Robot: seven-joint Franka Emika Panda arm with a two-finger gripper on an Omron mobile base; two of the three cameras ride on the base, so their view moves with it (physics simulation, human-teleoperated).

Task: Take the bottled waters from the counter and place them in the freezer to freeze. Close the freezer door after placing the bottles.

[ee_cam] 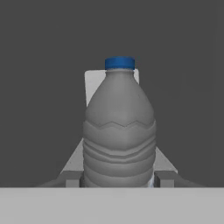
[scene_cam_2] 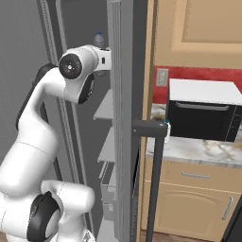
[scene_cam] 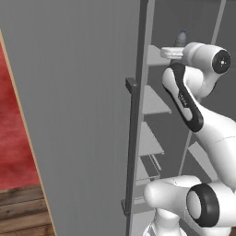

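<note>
The hand (ee_cam: 118, 178) pinches a ribbed grey bottle (ee_cam: 119, 131) with a blue cap, held upright. It reaches high inside the open freezer (scene_cam: 156, 106), above its grey shelves

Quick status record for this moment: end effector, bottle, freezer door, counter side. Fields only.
end effector: shut on the bottle, fingertips either side of its body
bottle: grey, ribbed, blue cap, upright, inside the freezer at an upper shelf
arm: reaching into the open freezer compartment
freezer door: open, dark bar handle facing the base
counter: black oven with white top standing on it
second bottle: a small blue-capped shape beside the oven, behind the door handle; too hidden to confirm
door closing: not yet done
</note>
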